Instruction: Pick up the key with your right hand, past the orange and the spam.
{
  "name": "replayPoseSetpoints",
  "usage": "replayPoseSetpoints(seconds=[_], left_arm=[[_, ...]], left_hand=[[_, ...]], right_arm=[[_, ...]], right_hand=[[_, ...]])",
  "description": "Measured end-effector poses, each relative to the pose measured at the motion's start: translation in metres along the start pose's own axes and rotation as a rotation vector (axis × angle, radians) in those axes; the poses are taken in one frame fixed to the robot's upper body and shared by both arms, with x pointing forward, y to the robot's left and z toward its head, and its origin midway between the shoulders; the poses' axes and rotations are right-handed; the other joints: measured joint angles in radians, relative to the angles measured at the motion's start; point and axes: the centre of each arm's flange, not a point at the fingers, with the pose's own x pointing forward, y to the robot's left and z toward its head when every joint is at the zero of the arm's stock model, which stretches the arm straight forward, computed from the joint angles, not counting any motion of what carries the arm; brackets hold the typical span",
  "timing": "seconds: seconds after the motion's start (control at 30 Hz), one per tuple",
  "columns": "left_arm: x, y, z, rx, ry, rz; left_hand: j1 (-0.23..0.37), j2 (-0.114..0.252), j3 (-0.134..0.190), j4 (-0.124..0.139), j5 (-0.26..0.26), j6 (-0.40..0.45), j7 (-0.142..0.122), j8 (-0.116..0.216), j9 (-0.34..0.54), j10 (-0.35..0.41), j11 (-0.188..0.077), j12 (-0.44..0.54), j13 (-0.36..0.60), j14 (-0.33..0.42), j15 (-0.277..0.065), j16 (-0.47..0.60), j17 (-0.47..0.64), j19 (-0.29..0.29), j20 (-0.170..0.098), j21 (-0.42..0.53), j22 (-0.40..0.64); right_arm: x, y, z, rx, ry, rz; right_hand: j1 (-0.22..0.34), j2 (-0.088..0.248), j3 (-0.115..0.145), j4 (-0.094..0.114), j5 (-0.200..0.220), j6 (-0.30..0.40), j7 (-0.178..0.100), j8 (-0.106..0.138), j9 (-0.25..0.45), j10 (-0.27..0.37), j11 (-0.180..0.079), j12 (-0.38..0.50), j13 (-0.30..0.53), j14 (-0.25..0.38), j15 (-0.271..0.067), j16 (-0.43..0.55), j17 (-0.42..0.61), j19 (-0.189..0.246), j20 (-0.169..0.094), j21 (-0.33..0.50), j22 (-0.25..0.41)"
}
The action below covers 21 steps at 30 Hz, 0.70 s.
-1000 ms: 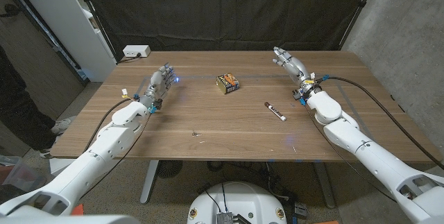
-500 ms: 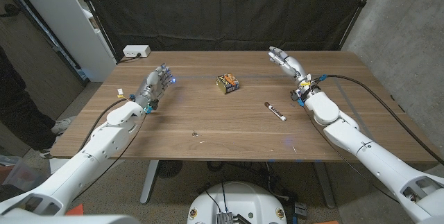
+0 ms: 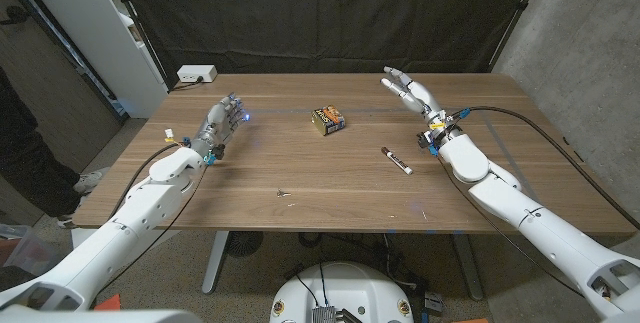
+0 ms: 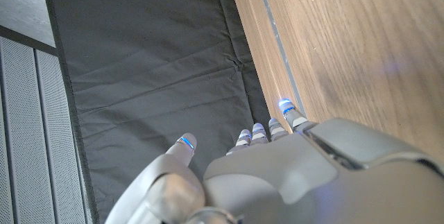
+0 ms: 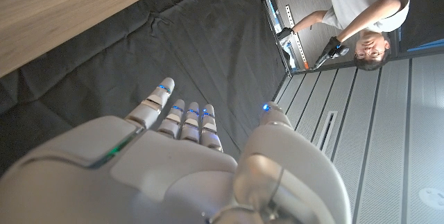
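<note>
**Both my hands empty, key (I think) sitting near the front edge**

Closest to me in the head view, a bit left of centre in the lower half of the frame, there's a tiny speck (image 3: 283, 193) on the wooden table (image 3: 340, 178). It could be the key, but it's honestly too small to say for sure. Neither hand is anywhere near it.

Further up and right of centre lies a marker (image 3: 397, 160), angled, with a white barrel and dark ends.

My left hand (image 3: 222, 123) is mid-left of the frame, standing on its edge, fingers loose and apart, nothing in it. A small yellow-and-black box (image 3: 329, 120) sits about centre, between my two hands and well apart from both.

My right hand (image 3: 408, 91) is in the upper right, off the table, fingers spread wide, grasping nothing.

At the far edge, upper left, there's a white box (image 3: 196, 74) in front of the black curtain (image 3: 320, 13). The right wrist view catches a person (image 5: 361, 16) in a white shirt.
</note>
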Motion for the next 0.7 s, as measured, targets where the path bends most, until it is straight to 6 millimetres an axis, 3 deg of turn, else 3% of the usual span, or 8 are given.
replayPoseSetpoints(seconds=[0.37, 0.53, 0.57, 0.7], left_arm=[[-0.005, 0.002, 0.002, 0.0, -0.011, 0.007], [-0.007, 0.002, 0.001, 0.001, -0.01, 0.007], [-0.008, 0.003, 0.002, -0.001, -0.016, 0.01], [-0.009, 0.003, 0.002, -0.001, -0.017, 0.011]], left_hand=[[0.0, 0.0, 0.0, 0.0, 0.0, 0.002, 0.002, 0.0, 0.0, 0.0, 0.0, 0.0, 0.0, 0.0, 0.0, 0.0, 0.0, 0.0, 0.0, -0.004, 0.0], [0.0, 0.0, 0.0, 0.0, 0.0, 0.002, 0.002, 0.0, 0.0, 0.0, 0.0, 0.0, 0.0, 0.0, 0.0, 0.0, 0.0, 0.0, 0.0, -0.004, 0.0], [0.0, 0.0, 0.0, 0.0, 0.0, 0.002, 0.002, 0.0, 0.0, 0.0, 0.0, 0.0, 0.0, 0.0, 0.0, 0.0, 0.0, 0.0, 0.0, -0.004, 0.0], [0.0, 0.0, 0.0, 0.0, 0.0, 0.002, 0.002, 0.0, 0.0, 0.0, 0.0, 0.0, 0.0, 0.0, 0.0, 0.0, 0.0, 0.0, 0.0, -0.004, 0.0]], right_arm=[[-0.007, 0.003, 0.015, -0.075, -0.03, 0.012], [-0.007, 0.004, 0.013, -0.102, -0.021, 0.013], [-0.011, 0.004, 0.025, -0.113, -0.044, 0.027], [-0.014, 0.006, 0.029, -0.133, -0.048, 0.039]], right_hand=[[0.005, -0.005, 0.0, -0.008, -0.004, 0.0, 0.0, 0.0, 0.0, 0.004, -0.004, 0.0, 0.0, 0.005, 0.005, 0.0, 0.0, 0.0, 0.0, 0.0, 0.0], [0.01, 0.0, 0.002, -0.014, -0.004, 0.0, 0.0, 0.0, 0.0, 0.004, -0.004, 0.0, 0.0, 0.005, 0.005, 0.0, 0.0, 0.0, 0.0, 0.0, 0.0], [0.01, 0.0, 0.001, -0.015, -0.004, 0.003, -0.003, 0.0, 0.0, 0.004, -0.004, 0.0, 0.0, 0.005, 0.005, 0.0, 0.0, 0.0, 0.0, 0.0, 0.0], [0.016, -0.006, 0.004, -0.021, -0.008, 0.01, -0.001, 0.0, 0.0, 0.007, 0.0, 0.0, 0.0, 0.011, 0.011, 0.0, 0.003, 0.0, 0.0, 0.0, 0.0]])
